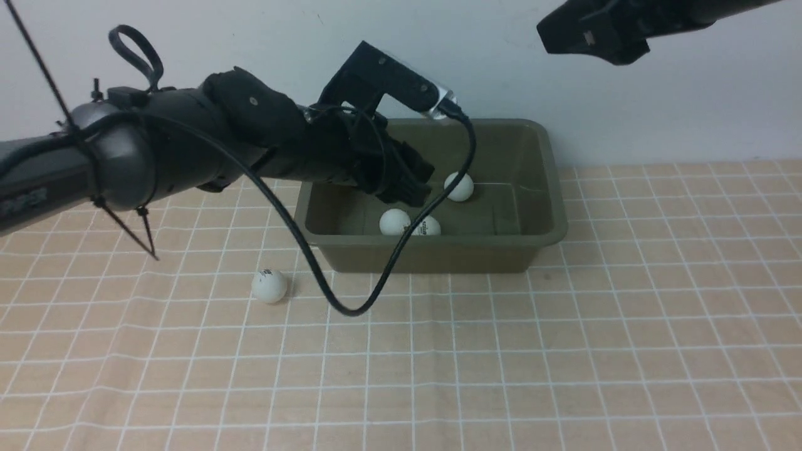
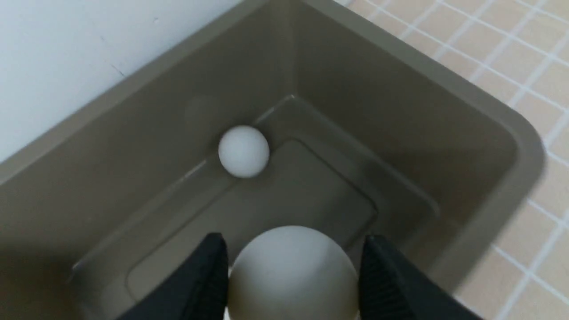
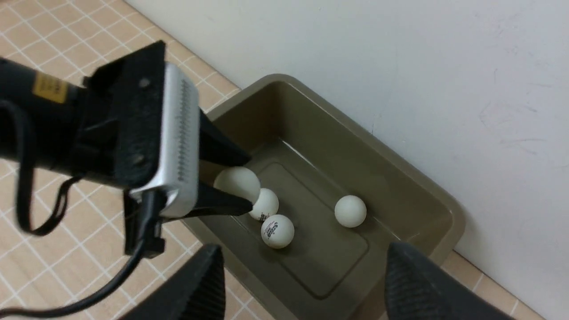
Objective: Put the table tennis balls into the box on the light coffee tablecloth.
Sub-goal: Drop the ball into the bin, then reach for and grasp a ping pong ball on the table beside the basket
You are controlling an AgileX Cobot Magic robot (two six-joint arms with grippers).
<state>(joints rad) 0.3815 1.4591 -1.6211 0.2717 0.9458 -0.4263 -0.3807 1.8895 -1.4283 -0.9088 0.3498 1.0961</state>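
The olive-green box (image 1: 438,254) stands on the light coffee tablecloth (image 1: 564,351) against the wall. My left gripper (image 1: 407,185) reaches into it and is shut on a white table tennis ball (image 2: 291,271), which hangs above the box floor (image 2: 311,186). In the right wrist view that ball (image 3: 237,183) sits between the left fingers (image 3: 222,153). Three balls lie on the box floor (image 1: 458,186) (image 1: 395,222) (image 1: 427,227). Another ball (image 1: 269,285) rests on the cloth, left of the box. My right gripper (image 3: 304,249) hovers open and empty high above the box (image 3: 400,178).
A white wall runs right behind the box. The left arm's black cable (image 1: 351,310) loops down through the air in front of the box. My right arm (image 1: 595,28) hangs at the upper right.
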